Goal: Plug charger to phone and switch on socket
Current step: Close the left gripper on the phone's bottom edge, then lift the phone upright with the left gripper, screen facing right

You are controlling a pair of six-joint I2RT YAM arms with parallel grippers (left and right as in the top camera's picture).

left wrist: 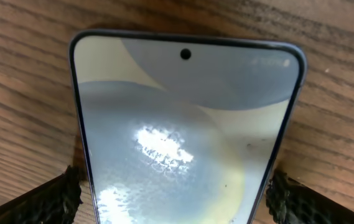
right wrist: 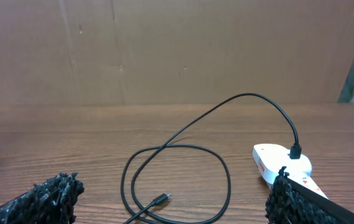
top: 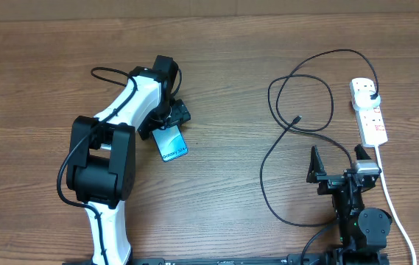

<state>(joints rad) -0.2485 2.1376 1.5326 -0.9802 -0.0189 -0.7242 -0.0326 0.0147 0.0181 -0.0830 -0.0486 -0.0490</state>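
Both jaws stand released: the phone (left wrist: 183, 137) lies between the left pair, charger (right wrist: 177, 180) ahead of the right.

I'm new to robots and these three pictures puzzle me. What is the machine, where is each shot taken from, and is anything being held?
These are two robot arms at a wooden table. The wide picture looks down from above; the other two come from a small camera on each arm's wrist, with the dark gripper fingertips at the bottom corners.

The left gripper is open, its fingers either side of the phone, which lies flat; it has not closed on it. The right gripper is also open and holds nothing.

On the table lie the charger, a looping thin black cable, its plug already in the white socket strip; its small connector lies free, far from the phone.
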